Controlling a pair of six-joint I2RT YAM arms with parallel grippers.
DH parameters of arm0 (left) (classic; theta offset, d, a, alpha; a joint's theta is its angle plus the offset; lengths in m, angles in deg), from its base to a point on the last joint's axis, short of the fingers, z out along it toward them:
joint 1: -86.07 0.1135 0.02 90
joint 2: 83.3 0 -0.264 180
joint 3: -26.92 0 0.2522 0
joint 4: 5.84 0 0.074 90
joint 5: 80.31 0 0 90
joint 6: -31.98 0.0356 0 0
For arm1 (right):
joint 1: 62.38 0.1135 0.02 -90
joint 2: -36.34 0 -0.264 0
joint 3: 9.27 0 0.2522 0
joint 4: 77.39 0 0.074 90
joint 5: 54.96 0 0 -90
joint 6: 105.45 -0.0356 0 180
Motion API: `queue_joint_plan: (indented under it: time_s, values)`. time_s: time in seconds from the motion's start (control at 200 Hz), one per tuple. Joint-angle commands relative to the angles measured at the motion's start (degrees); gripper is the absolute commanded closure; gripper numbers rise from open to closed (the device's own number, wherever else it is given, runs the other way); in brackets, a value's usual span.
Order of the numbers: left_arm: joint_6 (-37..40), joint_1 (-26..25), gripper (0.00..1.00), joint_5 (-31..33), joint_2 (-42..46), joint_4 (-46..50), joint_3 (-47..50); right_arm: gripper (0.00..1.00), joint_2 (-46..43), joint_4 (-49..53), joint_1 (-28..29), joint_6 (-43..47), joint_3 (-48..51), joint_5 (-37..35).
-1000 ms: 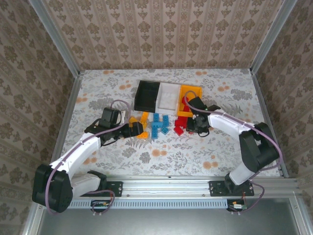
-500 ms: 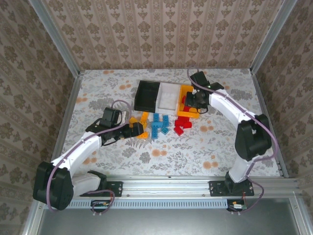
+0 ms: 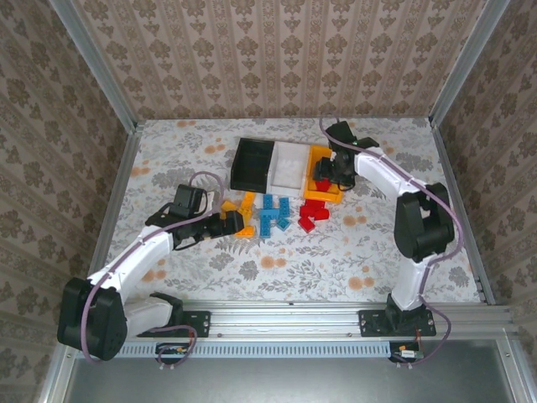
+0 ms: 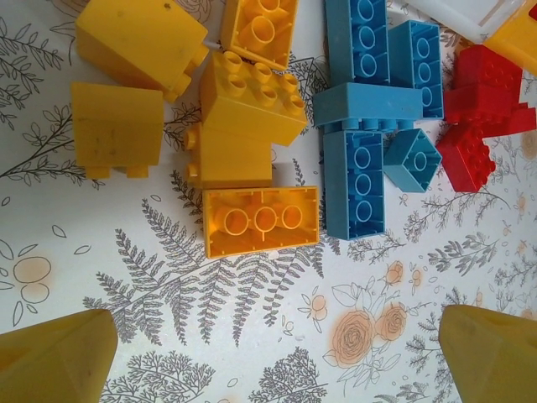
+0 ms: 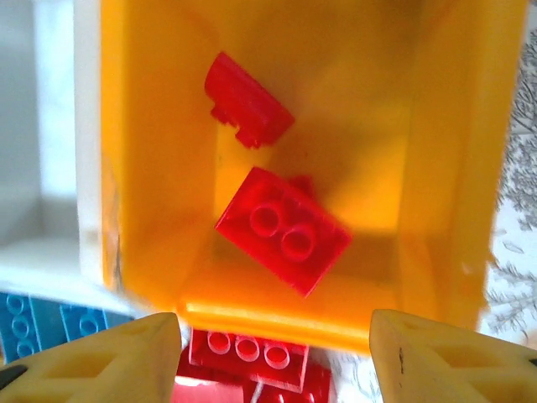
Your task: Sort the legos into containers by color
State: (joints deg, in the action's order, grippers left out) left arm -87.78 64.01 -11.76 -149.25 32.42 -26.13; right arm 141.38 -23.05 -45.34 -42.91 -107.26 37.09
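Note:
Three containers stand side by side: a black bin (image 3: pixel 249 164), a white bin (image 3: pixel 289 164) and an orange-yellow bin (image 3: pixel 317 158). My right gripper (image 5: pixel 273 363) hovers open over the orange-yellow bin's (image 5: pixel 151 168) near wall. Two red legos (image 5: pixel 283 228) lie loose inside it, one of them blurred. More red legos (image 3: pixel 312 214) lie on the table in front of that bin. My left gripper (image 4: pixel 273 357) is open and empty, just short of the orange-yellow legos (image 4: pixel 260 220). Blue legos (image 4: pixel 362 159) lie to their right.
The loose legos form a row in front of the bins, orange-yellow (image 3: pixel 243 206), blue (image 3: pixel 273 211), then red. Metal rails and patterned walls close in the flowered table (image 3: pixel 377 252). Bare cloth lies near the front and on both sides.
My right arm swung from the red pile up to the orange-yellow bin and opened, and a red brick now lies loose in that bin. The left arm barely moved.

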Motion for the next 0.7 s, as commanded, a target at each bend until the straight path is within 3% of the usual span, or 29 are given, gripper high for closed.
queue_joint_plan:
  time_s: [0.0,0.14,0.31,0.695]
  values:
    - [0.7,0.3,0.0,-1.5,-0.9,-1.4,0.2,0.37,-8.9,0.1,1.4,-1.6,7.0,-0.2]
    - [0.0,0.3,0.0,-2.3,-1.6,-3.2,1.1,0.36,-14.1,-1.9,4.9,-1.9,16.6,2.7]
    - [-0.3,0.2,0.0,-3.0,-2.1,-3.5,0.6,0.32,-14.1,-3.9,10.7,-0.6,22.9,2.2]
    - [-0.7,0.2,0.0,-2.3,0.9,-1.9,1.3,0.31,-5.7,-7.2,13.5,0.1,20.7,3.6]
